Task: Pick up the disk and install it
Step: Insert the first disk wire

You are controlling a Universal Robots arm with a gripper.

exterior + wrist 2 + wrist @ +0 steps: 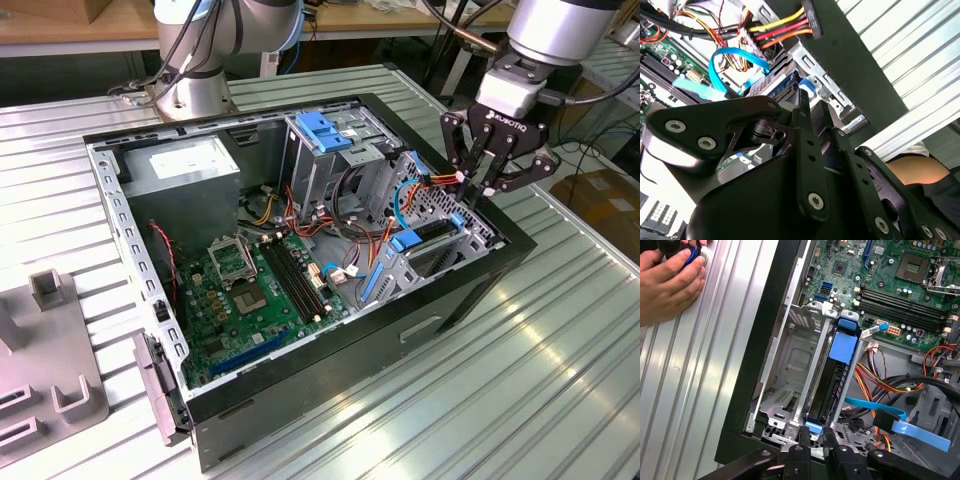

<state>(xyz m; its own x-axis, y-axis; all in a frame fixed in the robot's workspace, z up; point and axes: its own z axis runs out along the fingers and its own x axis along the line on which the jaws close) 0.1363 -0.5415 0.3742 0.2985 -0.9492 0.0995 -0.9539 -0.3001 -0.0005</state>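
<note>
Standing on edge in a slot of the metal drive cage [792, 360], the disk [832, 382] sits inside the computer case [400, 330], at the case's corner on the exterior view's right, with its blue bracket showing at the case's open side. The gripper [816, 436] hovers just over that same corner of the case, right at the near end of the bracket. Whether it clamps the bracket, presses on it or is loose, I cannot tell. Deeper inside the case lie a blue flat cable [875, 407], coloured wires [875, 377] and the green motherboard [880, 270]. Outside the case, a person's hand [667, 282] rests on the ribbed metal table [700, 390].
</note>
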